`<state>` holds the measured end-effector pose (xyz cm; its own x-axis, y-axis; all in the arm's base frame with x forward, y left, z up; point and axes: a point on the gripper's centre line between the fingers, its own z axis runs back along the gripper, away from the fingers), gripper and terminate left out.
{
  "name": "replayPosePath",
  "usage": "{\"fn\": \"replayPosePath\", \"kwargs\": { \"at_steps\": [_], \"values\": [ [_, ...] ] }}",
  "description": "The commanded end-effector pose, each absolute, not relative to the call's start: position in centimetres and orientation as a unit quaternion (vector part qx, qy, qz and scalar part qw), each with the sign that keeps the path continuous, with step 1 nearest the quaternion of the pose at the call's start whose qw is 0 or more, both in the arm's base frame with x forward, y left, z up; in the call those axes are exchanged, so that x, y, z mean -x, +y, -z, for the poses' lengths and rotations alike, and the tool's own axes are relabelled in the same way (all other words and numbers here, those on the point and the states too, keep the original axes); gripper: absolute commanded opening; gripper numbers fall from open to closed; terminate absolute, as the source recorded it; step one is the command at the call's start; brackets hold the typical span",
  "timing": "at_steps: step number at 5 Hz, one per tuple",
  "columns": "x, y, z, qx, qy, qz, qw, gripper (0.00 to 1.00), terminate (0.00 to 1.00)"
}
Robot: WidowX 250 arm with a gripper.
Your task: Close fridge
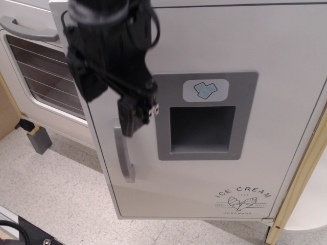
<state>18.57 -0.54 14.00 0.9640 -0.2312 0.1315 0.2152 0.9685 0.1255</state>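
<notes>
The white fridge door [219, 46] fills most of the view. It has a grey vertical handle [124, 159], a grey recessed ice-dispenser panel [204, 127] and an "ICE CREAM" print [243, 197]. The door's left edge stands out in front of the oven, so it looks slightly ajar, hinged at the right. My black gripper [132, 122] hangs in front of the door's upper left. Its tip is just above the top of the handle. It is blurred and holds nothing that I can see. Its jaws are wide open.
The white oven door [46, 76] with a wire-rack window and a horizontal grey handle [25, 28] is behind at the left. A small grey block [38, 139] sits on the speckled floor [56, 199]. A light wooden post [299, 184] runs along the right.
</notes>
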Motion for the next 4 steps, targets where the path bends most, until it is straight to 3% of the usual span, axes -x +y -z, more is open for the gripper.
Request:
{"fn": "replayPosePath", "kwargs": {
  "at_steps": [1, 4],
  "values": [
    [-21.8, 2.0, -11.7, -0.046, -0.135, 0.049, 0.989, 1.0, 0.0],
    [-27.1, 5.1, -12.7, -0.039, -0.229, -0.053, 0.971, 1.0, 0.0]
  ]
}}
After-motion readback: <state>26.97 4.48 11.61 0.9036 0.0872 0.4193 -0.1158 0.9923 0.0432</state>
